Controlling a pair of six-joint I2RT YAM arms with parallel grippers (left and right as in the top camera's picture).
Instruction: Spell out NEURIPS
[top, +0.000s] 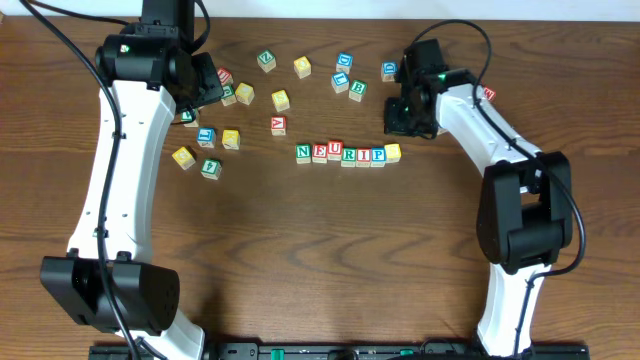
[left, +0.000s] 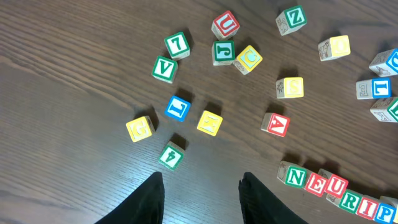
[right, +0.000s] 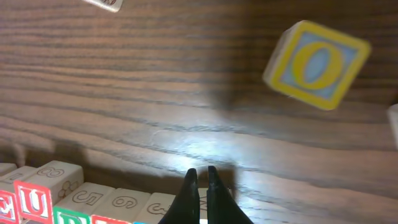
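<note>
Cube row lettered N-E-U-R-I-P

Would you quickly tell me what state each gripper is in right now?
Left gripper: open, holding nothing.
Right gripper: closed, holding nothing.

A row of small wooden alphabet cubes reading N, E, U, R, I, P, ending in a yellow-topped cube, lies mid-way across the dark wooden counter. Loose letter cubes lie scattered behind it.
</note>
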